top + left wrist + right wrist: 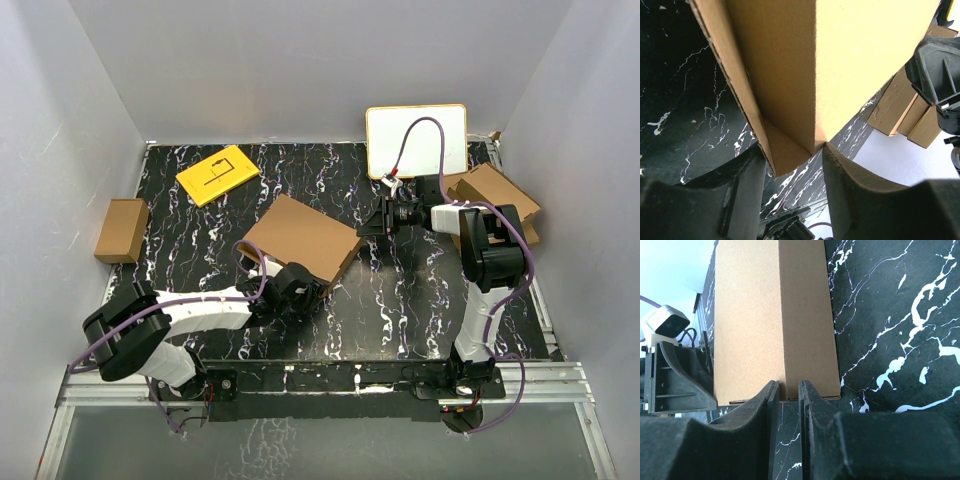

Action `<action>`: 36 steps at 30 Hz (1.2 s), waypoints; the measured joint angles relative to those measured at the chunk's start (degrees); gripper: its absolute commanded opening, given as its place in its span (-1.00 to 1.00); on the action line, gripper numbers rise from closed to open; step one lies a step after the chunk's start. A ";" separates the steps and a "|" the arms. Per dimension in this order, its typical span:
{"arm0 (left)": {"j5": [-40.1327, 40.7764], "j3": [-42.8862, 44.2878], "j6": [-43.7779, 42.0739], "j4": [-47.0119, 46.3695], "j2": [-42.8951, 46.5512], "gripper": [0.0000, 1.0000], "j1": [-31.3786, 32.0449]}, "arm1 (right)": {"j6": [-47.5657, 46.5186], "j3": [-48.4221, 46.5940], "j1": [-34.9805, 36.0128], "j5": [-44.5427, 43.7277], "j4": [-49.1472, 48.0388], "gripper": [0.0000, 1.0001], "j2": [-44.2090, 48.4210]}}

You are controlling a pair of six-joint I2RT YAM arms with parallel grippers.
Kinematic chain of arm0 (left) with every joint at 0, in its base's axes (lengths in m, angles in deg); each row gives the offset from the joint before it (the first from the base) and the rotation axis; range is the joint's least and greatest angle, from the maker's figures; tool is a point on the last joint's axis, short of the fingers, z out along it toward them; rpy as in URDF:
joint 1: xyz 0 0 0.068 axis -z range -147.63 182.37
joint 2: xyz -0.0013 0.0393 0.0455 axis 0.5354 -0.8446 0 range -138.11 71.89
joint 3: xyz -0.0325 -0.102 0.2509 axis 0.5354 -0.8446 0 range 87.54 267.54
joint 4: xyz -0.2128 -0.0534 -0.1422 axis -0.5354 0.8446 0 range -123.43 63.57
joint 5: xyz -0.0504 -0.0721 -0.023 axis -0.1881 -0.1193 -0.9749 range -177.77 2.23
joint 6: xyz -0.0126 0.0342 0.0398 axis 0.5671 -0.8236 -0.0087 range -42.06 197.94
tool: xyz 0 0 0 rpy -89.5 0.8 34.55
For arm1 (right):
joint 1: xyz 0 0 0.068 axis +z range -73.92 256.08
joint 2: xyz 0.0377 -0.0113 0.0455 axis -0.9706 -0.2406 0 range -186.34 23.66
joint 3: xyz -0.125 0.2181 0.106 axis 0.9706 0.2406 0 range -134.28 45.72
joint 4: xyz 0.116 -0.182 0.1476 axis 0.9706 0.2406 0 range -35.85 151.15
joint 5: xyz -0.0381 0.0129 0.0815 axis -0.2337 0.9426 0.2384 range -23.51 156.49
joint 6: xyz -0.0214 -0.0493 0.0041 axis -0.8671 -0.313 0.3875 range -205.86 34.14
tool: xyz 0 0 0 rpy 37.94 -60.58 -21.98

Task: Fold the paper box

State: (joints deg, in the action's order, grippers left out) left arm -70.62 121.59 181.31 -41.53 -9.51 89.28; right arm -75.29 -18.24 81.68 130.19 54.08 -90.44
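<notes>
The paper box (300, 235) is plain brown corrugated cardboard, folded into a shallow rectangular shape with raw fluted edges. It sits on the black marbled surface (420, 300) directly ahead of the left hand (794, 160). One bottom corner sits between that hand's parted fingers (740, 190); I cannot tell whether they are grasping it. The right hand (789, 390) is nearly clenched at the box's opposite edge; I cannot tell whether it pinches it.

A robot lab cell: plain white walls (300, 60) enclose a black marbled table (420, 300), two arms (190, 315) bolted at bottom.
</notes>
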 measured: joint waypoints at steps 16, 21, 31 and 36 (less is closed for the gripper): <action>-0.09 0.72 -0.02 0.85 -0.02 -0.30 0.00 | -0.17 -0.11 0.37 -0.35 -0.02 -0.54 0.00; -0.50 0.79 0.04 0.90 -0.02 -0.33 0.00 | -0.17 -0.11 0.37 -0.35 -0.04 -0.54 0.00; -1.62 0.90 0.20 0.44 -0.15 -0.78 0.00 | -0.20 -0.13 0.42 -0.42 -0.09 -0.54 0.00; -2.14 0.90 0.42 0.00 -0.46 -0.81 0.00 | -0.26 -0.15 0.52 -0.48 -0.11 -0.54 0.00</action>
State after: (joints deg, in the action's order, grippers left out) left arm -72.76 122.48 181.73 -41.53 -9.97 89.28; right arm -75.55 -18.40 82.21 129.71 53.97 -90.44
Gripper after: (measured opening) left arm 0.381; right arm 0.229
